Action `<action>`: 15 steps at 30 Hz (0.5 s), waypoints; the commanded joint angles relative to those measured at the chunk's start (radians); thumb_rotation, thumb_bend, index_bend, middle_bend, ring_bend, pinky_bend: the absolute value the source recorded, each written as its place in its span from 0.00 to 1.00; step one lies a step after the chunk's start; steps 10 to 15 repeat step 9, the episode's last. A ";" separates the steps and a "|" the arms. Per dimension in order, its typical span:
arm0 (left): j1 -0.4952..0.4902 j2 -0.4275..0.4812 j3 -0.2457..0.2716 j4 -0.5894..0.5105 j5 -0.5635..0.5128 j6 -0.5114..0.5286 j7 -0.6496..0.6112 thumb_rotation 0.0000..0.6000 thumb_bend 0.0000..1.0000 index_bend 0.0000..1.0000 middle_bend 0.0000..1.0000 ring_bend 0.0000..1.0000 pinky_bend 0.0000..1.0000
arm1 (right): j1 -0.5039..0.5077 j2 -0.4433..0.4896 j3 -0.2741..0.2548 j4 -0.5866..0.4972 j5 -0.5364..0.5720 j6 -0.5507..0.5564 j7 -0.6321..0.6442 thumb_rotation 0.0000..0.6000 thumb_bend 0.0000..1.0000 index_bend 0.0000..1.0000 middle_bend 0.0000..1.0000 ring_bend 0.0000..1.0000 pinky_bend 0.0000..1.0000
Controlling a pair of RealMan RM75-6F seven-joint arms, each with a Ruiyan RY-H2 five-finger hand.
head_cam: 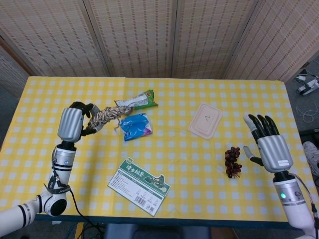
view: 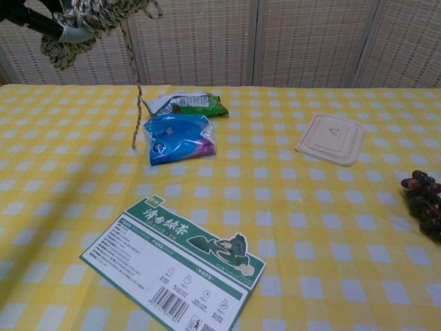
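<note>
The left hand (head_cam: 75, 122) is up off the counter (head_cam: 45, 144) at its left side, its fingers (head_cam: 88, 110) curled round a hank of speckled rope (head_cam: 108, 114), which it holds in the air. The rope sticks out from the hand toward the middle of the counter, and in the chest view a loose strand of it hangs straight down, its end near the blue pouch (view: 176, 136). That pouch lies flat on the yellow checked cloth, and just behind it, touching or nearly so, lies a green and white snack packet (view: 187, 103).

Over on the other side the right hand (head_cam: 268, 144) is raised near the counter's right edge, back toward the head camera, its fingers (head_cam: 260, 124) spread apart and pointing level toward the far side, holding nothing. The nearest thing to it is a small bunch of dark grapes (head_cam: 232, 162), lying just beside its thumb side. A pale square lid (head_cam: 205, 120) rests flat further in, well apart from the hand and beyond the grapes.

Toward the front edge, roughly between the two arms, a green and white printed card (head_cam: 138, 185) lies at a slant, with a barcode at its near end
</note>
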 commanded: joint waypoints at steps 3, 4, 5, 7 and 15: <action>0.004 0.005 -0.002 -0.005 -0.003 0.004 0.001 1.00 0.31 0.72 0.81 0.59 0.37 | -0.129 -0.039 -0.065 0.048 -0.079 0.110 0.039 1.00 0.33 0.00 0.09 0.00 0.00; 0.005 0.007 -0.003 -0.007 -0.004 0.005 0.002 1.00 0.31 0.72 0.81 0.59 0.37 | -0.145 -0.044 -0.071 0.054 -0.089 0.122 0.044 1.00 0.33 0.00 0.09 0.00 0.00; 0.005 0.008 -0.004 -0.008 -0.005 0.005 0.001 1.00 0.31 0.72 0.81 0.59 0.37 | -0.156 -0.047 -0.074 0.058 -0.096 0.128 0.046 1.00 0.33 0.00 0.09 0.00 0.00; 0.007 0.010 -0.006 -0.011 -0.007 0.008 0.001 1.00 0.31 0.72 0.81 0.59 0.37 | -0.174 -0.053 -0.079 0.065 -0.110 0.136 0.049 1.00 0.33 0.00 0.09 0.00 0.00; 0.008 0.011 -0.006 -0.013 -0.008 0.008 0.001 1.00 0.31 0.72 0.81 0.59 0.37 | -0.184 -0.056 -0.081 0.068 -0.121 0.133 0.054 1.00 0.33 0.00 0.09 0.00 0.00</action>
